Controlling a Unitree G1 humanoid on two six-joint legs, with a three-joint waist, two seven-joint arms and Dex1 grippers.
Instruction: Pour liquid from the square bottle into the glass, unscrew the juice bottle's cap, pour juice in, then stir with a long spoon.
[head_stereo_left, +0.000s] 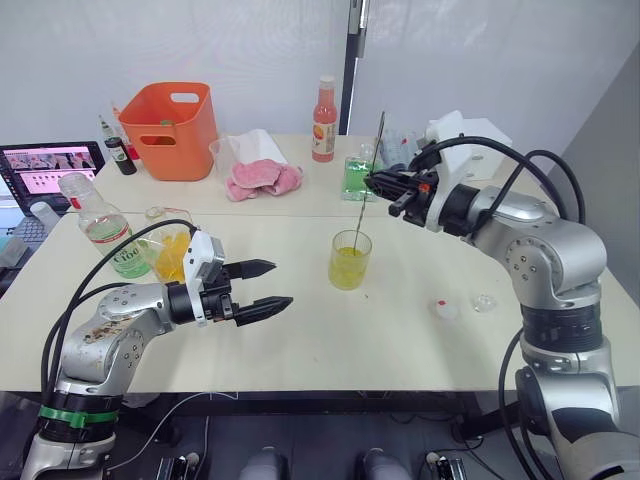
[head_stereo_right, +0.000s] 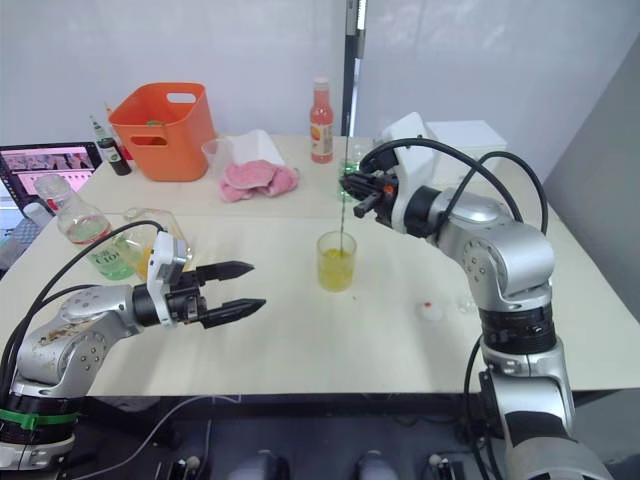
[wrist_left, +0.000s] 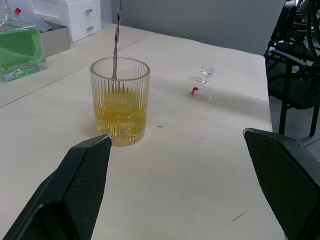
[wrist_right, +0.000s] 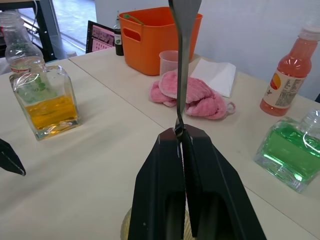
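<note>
Glass (head_stereo_left: 350, 259): you see it mid-table, part full of yellow liquid (wrist_left: 120, 111), ribbed sides.
Spoon (head_stereo_left: 366, 187): upright, its narrow end down in the glass, its stem rising past the rim.
Right gripper (head_stereo_left: 377, 183): your fingers are pinched tight on the spoon's stem above the glass.
Left gripper (head_stereo_left: 264, 287): your fingers are spread wide, holding nothing, low over the table beside the glass.
Square bottle (wrist_right: 46, 103): behind your left arm, orange-yellow inside.
Juice bottle (head_stereo_left: 102, 230): just beside the square bottle, neck open.
Cap (wrist_left: 201, 92): lying on the table (head_stereo_left: 320, 350) past the glass, near your right arm.
</note>
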